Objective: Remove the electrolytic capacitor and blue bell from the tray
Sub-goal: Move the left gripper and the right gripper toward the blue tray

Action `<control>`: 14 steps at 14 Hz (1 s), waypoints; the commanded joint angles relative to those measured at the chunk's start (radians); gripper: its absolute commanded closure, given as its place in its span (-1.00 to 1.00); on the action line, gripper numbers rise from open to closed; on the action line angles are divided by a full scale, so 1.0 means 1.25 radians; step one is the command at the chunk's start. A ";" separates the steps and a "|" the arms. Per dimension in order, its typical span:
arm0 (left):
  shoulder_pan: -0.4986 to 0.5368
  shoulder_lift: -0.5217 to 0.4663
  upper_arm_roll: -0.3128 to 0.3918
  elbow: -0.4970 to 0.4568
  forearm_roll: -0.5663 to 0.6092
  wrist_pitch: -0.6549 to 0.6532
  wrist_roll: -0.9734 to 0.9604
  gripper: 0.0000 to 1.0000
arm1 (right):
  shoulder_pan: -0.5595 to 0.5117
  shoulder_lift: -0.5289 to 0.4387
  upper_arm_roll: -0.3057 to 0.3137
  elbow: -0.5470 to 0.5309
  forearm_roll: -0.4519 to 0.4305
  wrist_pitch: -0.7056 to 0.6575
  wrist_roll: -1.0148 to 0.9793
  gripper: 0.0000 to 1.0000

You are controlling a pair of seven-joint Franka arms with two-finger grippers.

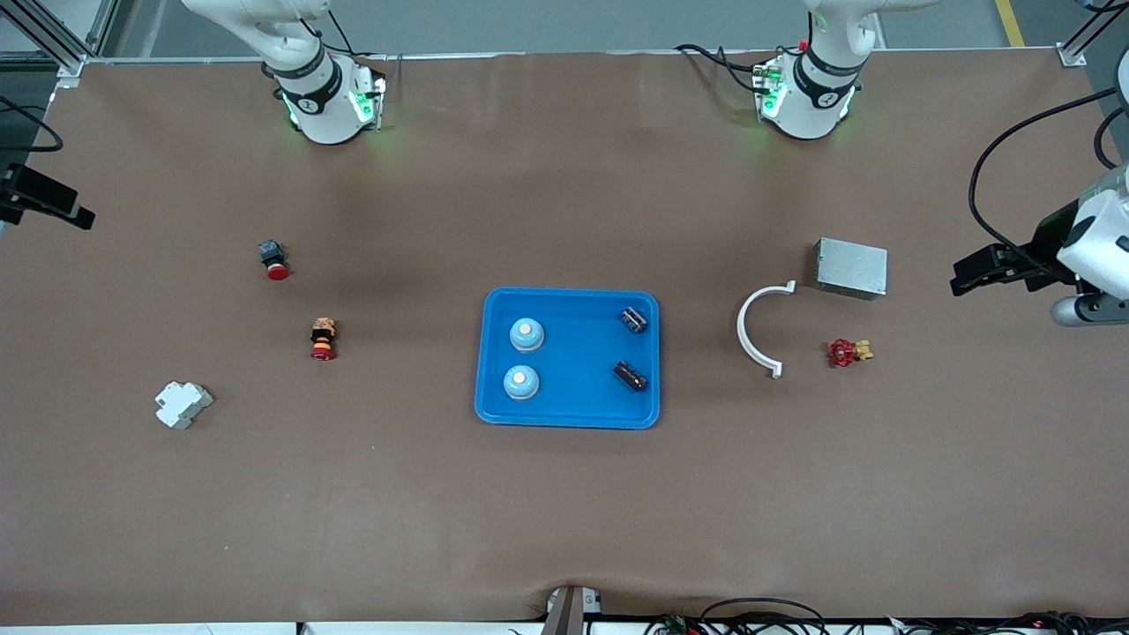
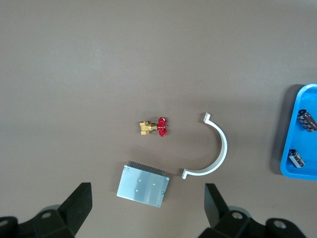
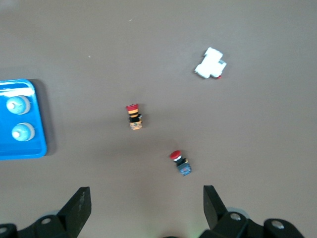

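A blue tray (image 1: 569, 418) lies mid-table. In it stand two pale blue bells (image 1: 527, 334) (image 1: 520, 383) toward the right arm's end, and two dark capacitors (image 1: 632, 320) (image 1: 630, 376) toward the left arm's end. My left gripper (image 2: 147, 198) is open and empty, high over the metal box; its view shows the tray's edge (image 2: 297, 173) with both capacitors (image 2: 307, 120) (image 2: 296, 158). My right gripper (image 3: 147, 198) is open and empty, high over bare table; its view shows the tray (image 3: 20, 151) and both bells (image 3: 16, 105) (image 3: 22, 132). Both grippers show in the front view.
Toward the left arm's end lie a white curved bracket (image 1: 757, 331), a red-handled valve (image 1: 847, 352) and a metal box (image 1: 850, 267). Toward the right arm's end lie two red push buttons (image 1: 273, 260) (image 1: 323, 339) and a white breaker (image 1: 183, 404).
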 commanded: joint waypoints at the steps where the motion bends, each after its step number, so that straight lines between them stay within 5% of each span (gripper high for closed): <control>1: -0.055 0.015 -0.005 0.010 -0.005 -0.014 -0.090 -1.00 | 0.021 -0.043 0.003 -0.083 0.018 0.043 0.060 -1.00; 5: -0.159 0.054 -0.005 0.014 -0.004 -0.014 -0.309 -1.00 | 0.105 -0.120 0.003 -0.268 0.018 0.187 0.171 -1.00; 9: -0.235 0.128 -0.005 0.025 -0.005 -0.002 -0.480 -1.00 | 0.218 -0.114 0.003 -0.355 0.018 0.297 0.343 -1.00; 14: -0.325 0.324 0.000 0.172 -0.004 0.029 -0.768 -1.00 | 0.384 -0.068 0.003 -0.446 0.016 0.432 0.566 -1.00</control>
